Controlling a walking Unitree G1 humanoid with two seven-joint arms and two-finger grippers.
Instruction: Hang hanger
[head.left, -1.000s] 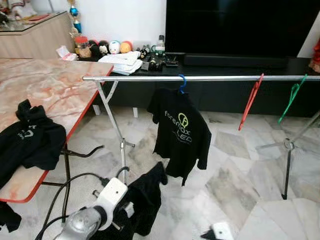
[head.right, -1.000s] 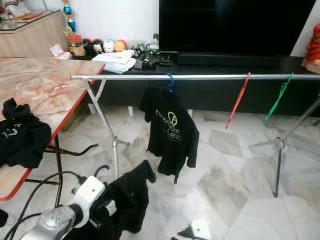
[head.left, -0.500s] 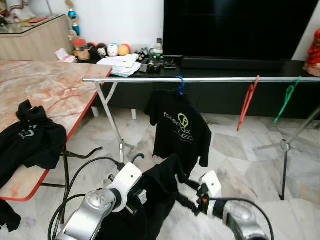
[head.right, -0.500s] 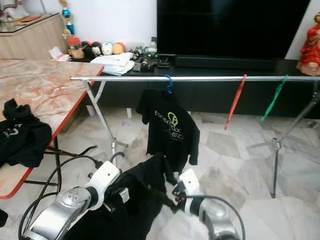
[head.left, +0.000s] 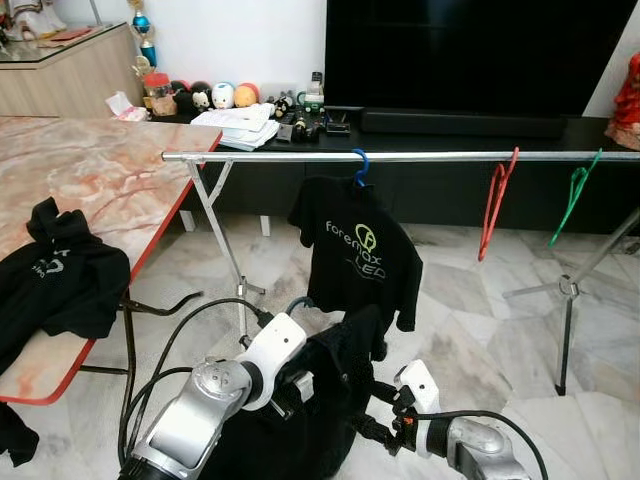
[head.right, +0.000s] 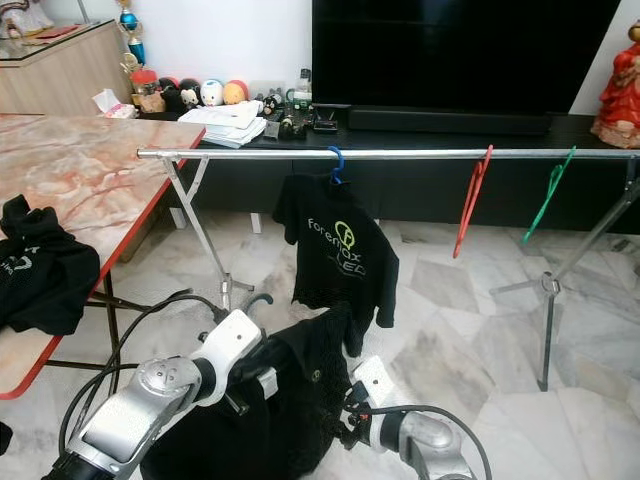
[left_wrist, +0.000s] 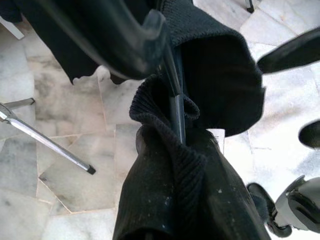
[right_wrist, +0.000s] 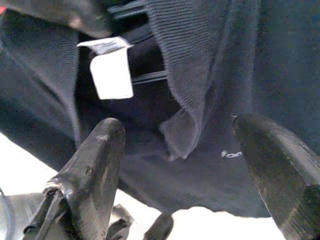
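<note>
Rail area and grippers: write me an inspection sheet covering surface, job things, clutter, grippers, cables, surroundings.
Surface: marble floor; rail spans the view.
Job things: black shirt on a hanger, held low before the rail; hung shirt on a blue hanger; red hanger and green hanger hang bare.
Clutter: black garment on the table.
Grippers: left gripper shut on the hanger; right gripper open beside the black shirt.
Cables: black cable loops off the left arm.
Surroundings: TV, toys on the cabinet.
</note>
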